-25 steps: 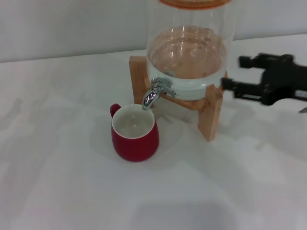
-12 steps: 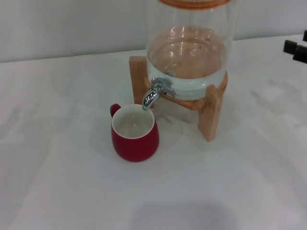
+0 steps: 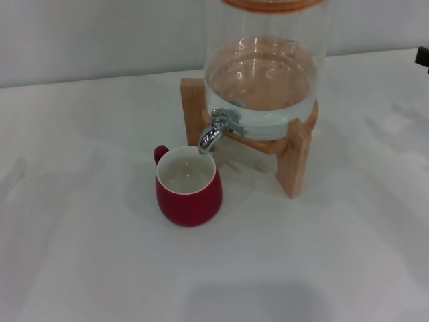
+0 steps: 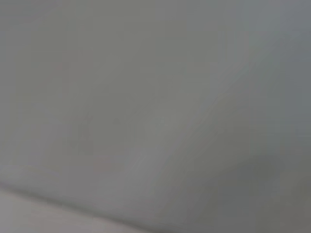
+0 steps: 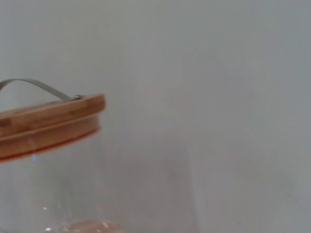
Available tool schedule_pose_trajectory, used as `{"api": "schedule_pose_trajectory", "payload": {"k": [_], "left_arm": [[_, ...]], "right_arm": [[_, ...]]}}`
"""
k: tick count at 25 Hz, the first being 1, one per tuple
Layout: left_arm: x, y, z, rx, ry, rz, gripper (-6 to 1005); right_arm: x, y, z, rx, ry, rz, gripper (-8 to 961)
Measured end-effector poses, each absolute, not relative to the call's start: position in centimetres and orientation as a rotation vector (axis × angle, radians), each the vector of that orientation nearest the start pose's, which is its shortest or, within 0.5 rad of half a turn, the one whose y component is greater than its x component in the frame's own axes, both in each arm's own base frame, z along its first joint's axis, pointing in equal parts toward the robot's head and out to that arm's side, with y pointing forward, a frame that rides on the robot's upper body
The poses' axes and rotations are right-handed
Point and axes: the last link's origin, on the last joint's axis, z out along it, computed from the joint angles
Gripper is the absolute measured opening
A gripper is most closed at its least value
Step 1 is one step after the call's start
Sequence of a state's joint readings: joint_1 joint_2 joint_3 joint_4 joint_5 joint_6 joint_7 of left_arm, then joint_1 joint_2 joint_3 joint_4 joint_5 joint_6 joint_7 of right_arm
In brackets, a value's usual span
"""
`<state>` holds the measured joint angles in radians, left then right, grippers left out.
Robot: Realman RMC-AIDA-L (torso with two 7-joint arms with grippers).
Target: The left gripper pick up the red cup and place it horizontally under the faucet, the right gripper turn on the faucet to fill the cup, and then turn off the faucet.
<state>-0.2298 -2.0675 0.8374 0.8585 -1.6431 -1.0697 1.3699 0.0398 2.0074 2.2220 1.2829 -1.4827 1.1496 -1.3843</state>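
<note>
The red cup (image 3: pixel 189 186) is stood upright on the worktop (image 3: pixel 335 255), directly under the faucet (image 3: pixel 216 130) spout. Only a dark sliver of the right gripper (image 3: pixel 423 56) is glimpsed, far right; its opening cannot be told. The left gripper is unseen.

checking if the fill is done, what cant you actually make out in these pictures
- Right gripper: head view shows only a dark sliver cut off by the edge, so its fingers cannot be judged.
- Left gripper: in no view; the left wrist view shows only a blank grey surface.
- Red cup: its water level is too faint to tell in the head view.
- Faucet: too small to tell whether water is running.
- Glass jar: its top is cut off in the head view.
</note>
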Motion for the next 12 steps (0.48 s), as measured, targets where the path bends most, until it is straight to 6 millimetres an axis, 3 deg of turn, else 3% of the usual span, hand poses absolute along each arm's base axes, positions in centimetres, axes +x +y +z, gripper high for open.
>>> {"api": "schedule_pose_trajectory", "payload": {"k": [12], "left_arm": [[-33.1,32.6,8.6,-1.834,-1.077,-0.963,861]], "right_arm": [[34.5,27.9,16.3,-1.856,0.747,0.797,719]]}}
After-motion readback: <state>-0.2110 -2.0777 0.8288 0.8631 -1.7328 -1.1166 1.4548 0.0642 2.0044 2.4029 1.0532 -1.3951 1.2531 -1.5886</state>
